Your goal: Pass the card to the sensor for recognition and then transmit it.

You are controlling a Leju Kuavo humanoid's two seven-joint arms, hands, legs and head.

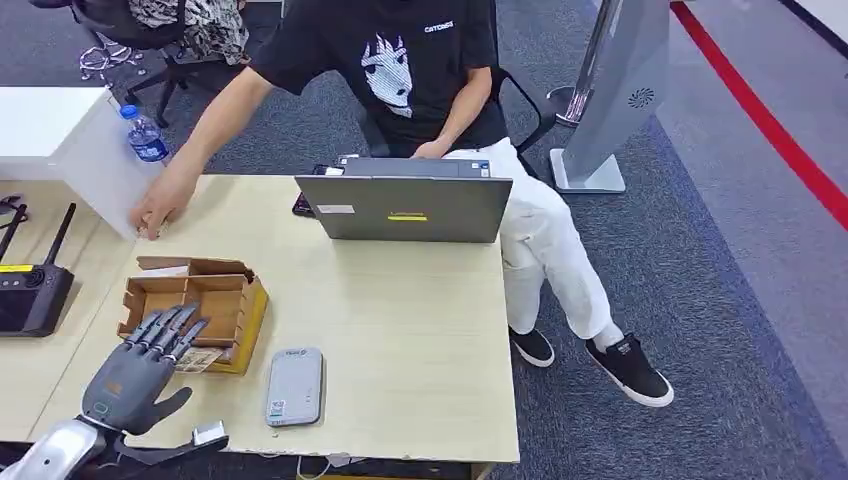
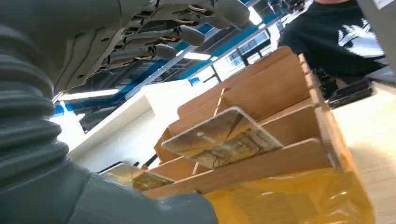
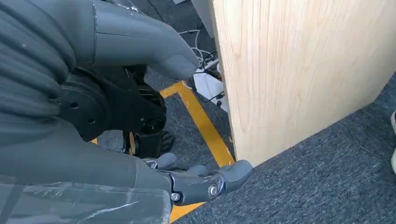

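left hand [image 1: 135, 375] is hovering open, fingers spread and holding nothing, at the near edge of the cardboard divider box [image 1: 195, 300]. right hand [image 3: 140, 140] is hanging beside the wooden desk panel [image 3: 299, 70], fingers loosely apart and empty. laptop [image 1: 410, 205] is sitting beyond the box, card reader [image 1: 294, 386] just right of it, and the card [image 2: 222, 137] is lying tilted across its dividers.

- Table [image 1: 400, 320], light wood.
- On it: cardboard box [image 1: 195, 305], grey sensor [image 1: 294, 386], laptop [image 1: 405, 205], black phone [image 1: 302, 205], a person's hand [image 1: 158, 208].
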